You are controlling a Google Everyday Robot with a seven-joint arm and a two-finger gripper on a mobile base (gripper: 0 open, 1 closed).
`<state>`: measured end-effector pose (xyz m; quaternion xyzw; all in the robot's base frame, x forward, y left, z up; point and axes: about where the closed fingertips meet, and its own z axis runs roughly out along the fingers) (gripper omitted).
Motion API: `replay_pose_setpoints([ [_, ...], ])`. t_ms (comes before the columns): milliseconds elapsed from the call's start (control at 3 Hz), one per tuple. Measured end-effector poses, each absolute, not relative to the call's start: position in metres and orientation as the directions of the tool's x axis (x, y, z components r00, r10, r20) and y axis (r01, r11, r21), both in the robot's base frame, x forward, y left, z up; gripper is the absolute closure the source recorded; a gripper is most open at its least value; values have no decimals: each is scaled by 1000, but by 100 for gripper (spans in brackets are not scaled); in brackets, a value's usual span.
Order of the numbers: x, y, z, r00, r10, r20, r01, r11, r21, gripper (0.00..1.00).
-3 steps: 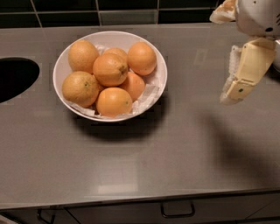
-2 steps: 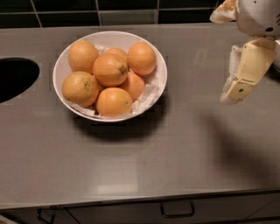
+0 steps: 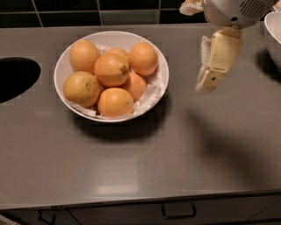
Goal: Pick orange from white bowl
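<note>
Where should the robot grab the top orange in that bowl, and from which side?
Probably from straight above, across the round middle of the orange topping the pile: its neighbours and the white bowl rim block its sides. The gripper hangs right of the bowl.

Pincer (image 3: pixel 207 84) hangs over the surface (image 3: pixel 145 167), right of the white bowl (image 3: pixel 160 66), and there's an open lane of bare surface between them. Oranges (image 3: pixel 112 70) heap above the rim, packed touching, but nothing covers them from above. A second bowl (image 3: pixel 274 39) crowds the far right edge, close behind the pincer. A dark round opening (image 3: pixel 15 79) sits left, near the white bowl. The tiled wall (image 3: pixel 66 5) closes off the back.
</note>
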<state>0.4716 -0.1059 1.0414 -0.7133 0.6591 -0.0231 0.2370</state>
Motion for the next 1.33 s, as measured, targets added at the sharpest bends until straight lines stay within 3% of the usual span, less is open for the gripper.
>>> replay_pose_setpoints([
  [667, 502, -50, 1033, 274, -918, -286, -917, -159, -367, 0],
  [1333, 508, -35, 1035, 313, -904, -292, -907, -193, -375, 0],
])
